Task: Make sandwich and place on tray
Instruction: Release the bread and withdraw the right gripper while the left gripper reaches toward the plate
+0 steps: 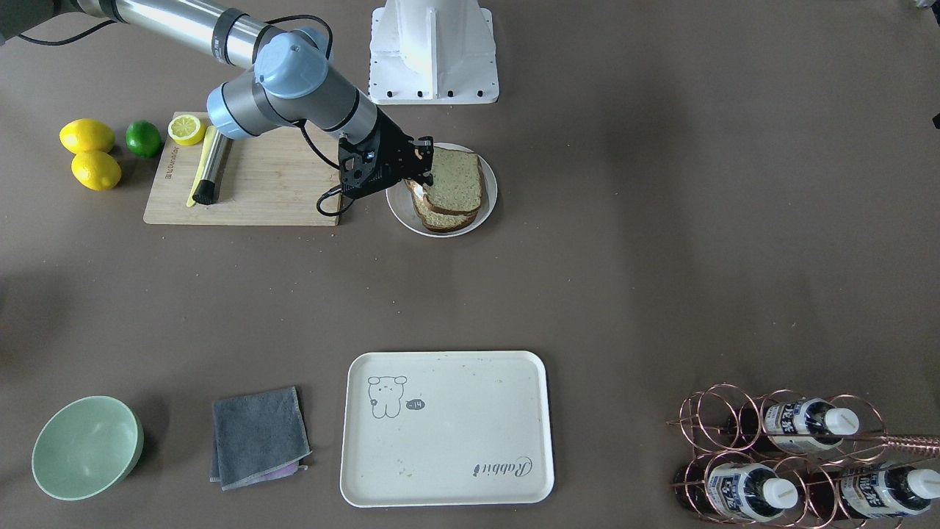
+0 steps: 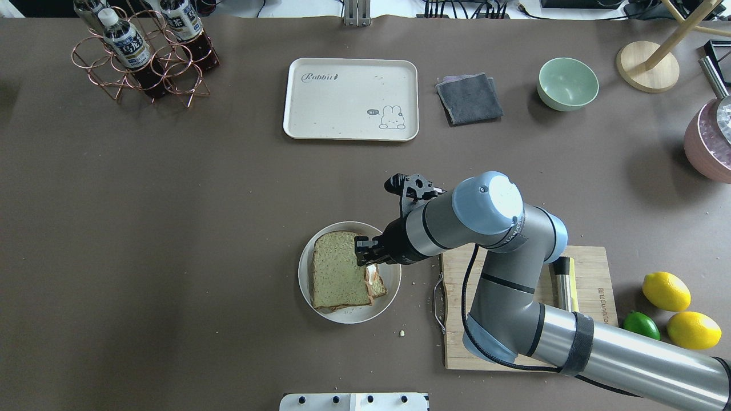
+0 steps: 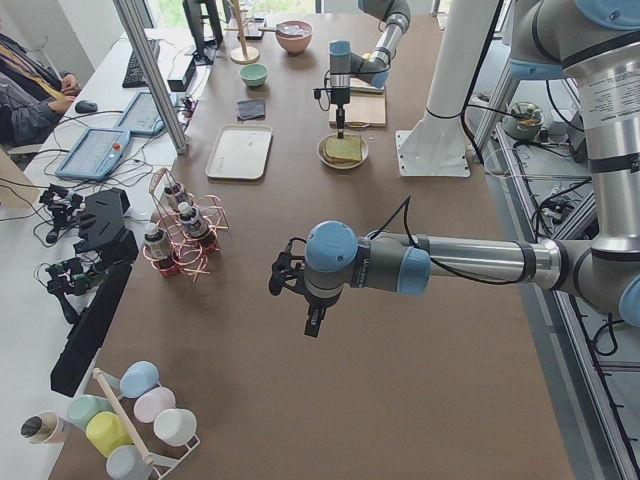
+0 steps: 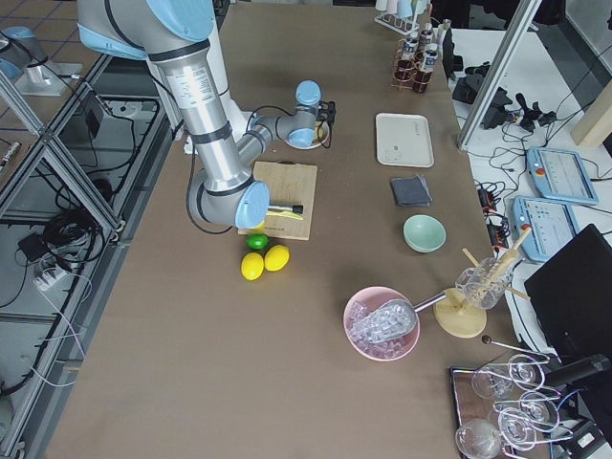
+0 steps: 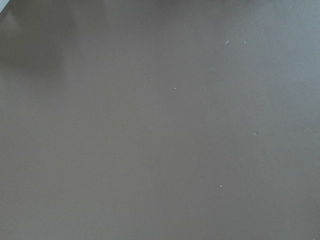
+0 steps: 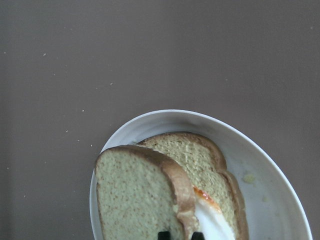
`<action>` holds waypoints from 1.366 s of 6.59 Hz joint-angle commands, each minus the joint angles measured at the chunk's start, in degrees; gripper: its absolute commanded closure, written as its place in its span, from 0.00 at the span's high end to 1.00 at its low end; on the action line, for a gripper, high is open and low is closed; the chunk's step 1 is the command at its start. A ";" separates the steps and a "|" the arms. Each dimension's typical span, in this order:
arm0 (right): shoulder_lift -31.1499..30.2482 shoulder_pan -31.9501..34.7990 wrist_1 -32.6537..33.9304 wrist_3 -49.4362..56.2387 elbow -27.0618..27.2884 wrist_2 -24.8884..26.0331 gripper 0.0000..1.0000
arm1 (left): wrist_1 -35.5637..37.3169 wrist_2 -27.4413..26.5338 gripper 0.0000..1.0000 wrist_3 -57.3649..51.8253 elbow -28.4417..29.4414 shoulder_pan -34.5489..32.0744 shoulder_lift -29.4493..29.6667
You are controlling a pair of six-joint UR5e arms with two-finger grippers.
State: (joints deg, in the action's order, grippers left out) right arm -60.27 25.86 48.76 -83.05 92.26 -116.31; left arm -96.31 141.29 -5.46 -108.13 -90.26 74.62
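The sandwich [image 1: 455, 184] lies on a white plate [image 1: 396, 213] near the robot's base. Its top bread slice [image 6: 135, 195] is tilted up over the bottom slice [image 6: 200, 155], with the fried egg [image 6: 212, 220] showing between them. My right gripper [image 2: 365, 257] is at the sandwich's right edge, its fingertips closed on the top slice's crust in the right wrist view [image 6: 180, 235]. The cream tray [image 1: 448, 448] lies bare across the table, also in the overhead view [image 2: 342, 103]. My left gripper [image 3: 312, 325] hangs over bare table far to the left; I cannot tell whether it is open or shut.
A wooden cutting board [image 2: 594, 268] with a knife [image 1: 213, 165] and half lemon [image 1: 186, 129] lies beside the plate. Two lemons [image 1: 88, 136] and a lime [image 1: 143, 138] lie beyond it. A grey cloth [image 1: 258, 435], green bowl [image 1: 87, 447] and bottle rack [image 1: 793, 455] flank the tray.
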 commanded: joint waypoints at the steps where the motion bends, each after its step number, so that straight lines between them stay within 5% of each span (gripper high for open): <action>1: -1.76 2.51 0.11 -0.27 1.34 -1.10 1.00 | -2.89 2.65 0.98 11.85 -0.84 4.18 2.96; 3: -10.00 7.42 0.37 0.08 5.64 -4.51 1.00 | -26.99 0.41 0.98 49.74 -1.03 18.55 6.39; 6: -20.55 22.25 0.37 11.96 6.18 -16.62 1.00 | -28.15 -16.50 0.97 78.33 -2.88 46.13 20.52; 9: -33.11 35.37 0.46 32.26 6.97 -24.03 1.00 | -23.07 -33.05 0.84 87.64 1.15 65.96 32.49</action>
State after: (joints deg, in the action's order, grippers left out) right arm -88.29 56.34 49.15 -59.59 99.06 -137.97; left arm -121.66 114.58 79.54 -108.99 -31.22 102.63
